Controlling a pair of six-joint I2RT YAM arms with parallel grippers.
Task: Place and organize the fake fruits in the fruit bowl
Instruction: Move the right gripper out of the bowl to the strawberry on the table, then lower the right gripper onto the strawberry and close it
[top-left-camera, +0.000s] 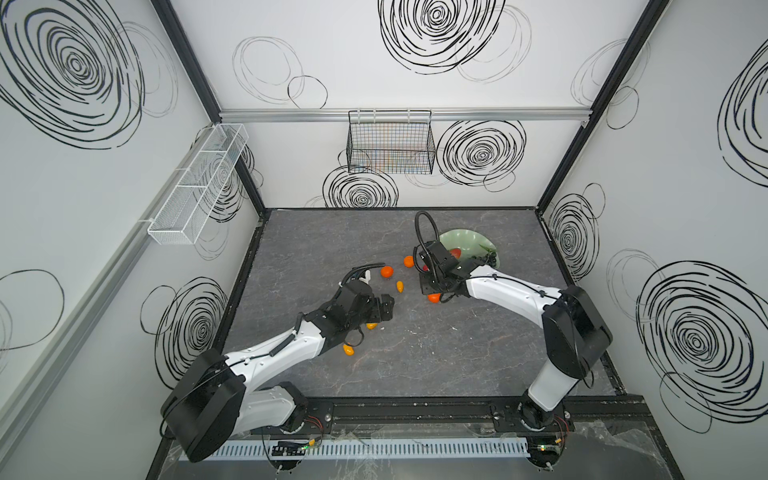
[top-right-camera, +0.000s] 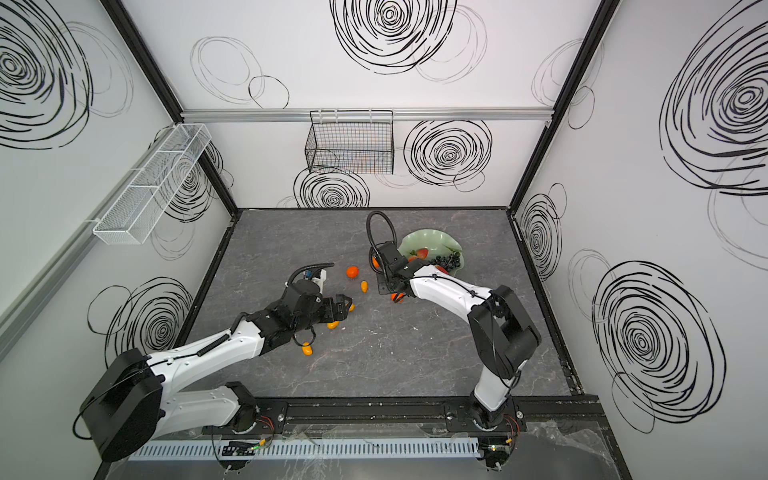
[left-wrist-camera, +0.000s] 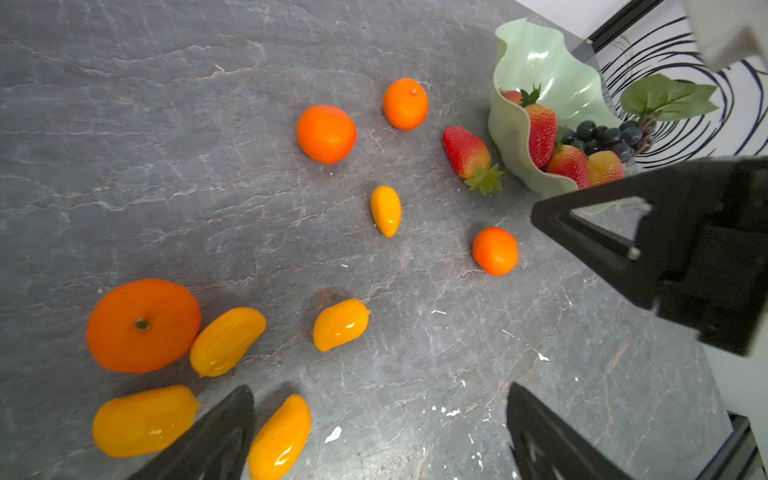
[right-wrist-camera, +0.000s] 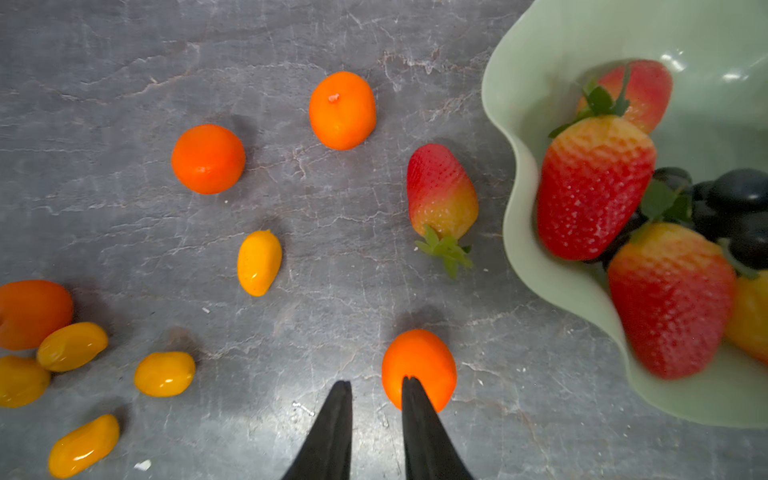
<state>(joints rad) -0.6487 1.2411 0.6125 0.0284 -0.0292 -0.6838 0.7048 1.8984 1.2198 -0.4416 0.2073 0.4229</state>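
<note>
The pale green fruit bowl (top-left-camera: 465, 239) (right-wrist-camera: 561, 62) stands at the back right and holds strawberries (right-wrist-camera: 594, 187) and a dark grape bunch (left-wrist-camera: 602, 137). One strawberry (right-wrist-camera: 440, 191) lies on the table beside it. Tangerines (right-wrist-camera: 208, 158) (right-wrist-camera: 342, 110) and a kumquat (right-wrist-camera: 259, 262) lie in the middle. My right gripper (right-wrist-camera: 376, 380) hangs low with only a narrow gap and bare table between its fingers; one finger overlaps a tangerine (right-wrist-camera: 417, 361). My left gripper (left-wrist-camera: 379, 386) is wide open over the table, holding nothing, with a kumquat (left-wrist-camera: 280, 436) just inside one finger. More kumquats (left-wrist-camera: 226, 340) and a larger tangerine (left-wrist-camera: 143, 325) lie nearby.
A black wire basket (top-left-camera: 390, 145) hangs on the back wall and a white mesh tray (top-left-camera: 199, 183) on the left wall. The two wrists are close together near the table's middle. Walls enclose the grey marbled table (top-left-camera: 415, 365) on three sides.
</note>
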